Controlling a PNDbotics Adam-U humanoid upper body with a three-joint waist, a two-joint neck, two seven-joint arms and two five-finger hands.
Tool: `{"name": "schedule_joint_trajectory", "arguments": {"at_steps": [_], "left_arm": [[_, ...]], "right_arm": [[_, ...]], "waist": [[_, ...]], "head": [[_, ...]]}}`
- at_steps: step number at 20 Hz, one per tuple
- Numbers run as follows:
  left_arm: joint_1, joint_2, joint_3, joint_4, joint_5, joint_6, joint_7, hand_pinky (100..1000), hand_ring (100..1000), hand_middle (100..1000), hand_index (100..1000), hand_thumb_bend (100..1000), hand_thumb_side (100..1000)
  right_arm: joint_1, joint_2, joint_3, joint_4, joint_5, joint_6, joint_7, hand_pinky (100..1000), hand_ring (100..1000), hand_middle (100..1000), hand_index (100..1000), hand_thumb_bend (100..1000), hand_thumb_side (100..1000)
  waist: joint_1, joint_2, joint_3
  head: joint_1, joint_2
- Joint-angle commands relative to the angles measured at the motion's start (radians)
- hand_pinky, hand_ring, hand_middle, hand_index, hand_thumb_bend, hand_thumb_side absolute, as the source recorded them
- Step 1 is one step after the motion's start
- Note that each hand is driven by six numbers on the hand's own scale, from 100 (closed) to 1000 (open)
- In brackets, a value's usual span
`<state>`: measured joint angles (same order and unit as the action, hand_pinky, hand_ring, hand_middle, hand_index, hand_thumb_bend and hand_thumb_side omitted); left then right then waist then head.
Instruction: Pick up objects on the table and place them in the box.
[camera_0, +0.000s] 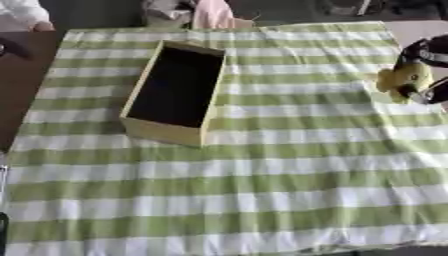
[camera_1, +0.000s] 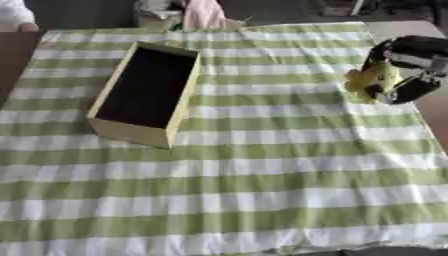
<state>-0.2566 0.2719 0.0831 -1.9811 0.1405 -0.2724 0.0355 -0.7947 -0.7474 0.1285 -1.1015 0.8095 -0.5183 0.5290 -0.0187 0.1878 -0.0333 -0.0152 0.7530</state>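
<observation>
At right edge, right hand (camera_1: 404, 70) gripping yellow toy (camera_1: 371, 80), box (camera_1: 143, 92) lengthwise

Lying on the green-and-white striped worktop (camera_1: 262, 165), toward its far left part: a long rectangular box (camera_1: 144, 92), open at the top, with pale yellowish-tan walls and a dark inside. Sitting flat, slightly turned, the near short wall facing forward and a little to the left. Showing nothing inside.

In the air well apart from the box, over the right edge of the worktop: a small yellow soft-looking object (camera_1: 372, 80), rounded, shape not clear. Being held by the black fingers (camera_1: 398, 92) of the right hand (camera_1: 411, 60), curled around it.
</observation>
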Motion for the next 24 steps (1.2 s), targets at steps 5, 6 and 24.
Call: {"name": "schedule_joint_trajectory", "arguments": {"at_steps": [5,6,24], "left_arm": [[-0.013,0.009,0.003,-0.019,0.009,0.001,-0.004,464,980,860,694,100,733],[-0.014,0.008,0.002,-0.019,0.009,0.001,-0.005,464,979,860,694,100,733],[-0.038,-0.004,-0.002,-0.019,0.022,-0.005,-0.009,464,983,862,694,100,737]], "right_arm": [[-0.137,0.069,0.022,-0.031,0.049,-0.021,0.006,655,715,681,706,100,149],[-0.158,0.090,0.025,-0.031,0.053,-0.023,0.006,647,711,681,706,100,147],[-0.346,0.549,0.030,-0.086,0.278,0.023,-0.065,586,683,687,703,100,128]], "waist": [[-0.003,-0.019,0.015],[-0.003,-0.019,0.018],[0.001,0.009,0.073]], "head": [[0.002,-0.017],[0.002,-0.019],[-0.006,-0.047]]}}
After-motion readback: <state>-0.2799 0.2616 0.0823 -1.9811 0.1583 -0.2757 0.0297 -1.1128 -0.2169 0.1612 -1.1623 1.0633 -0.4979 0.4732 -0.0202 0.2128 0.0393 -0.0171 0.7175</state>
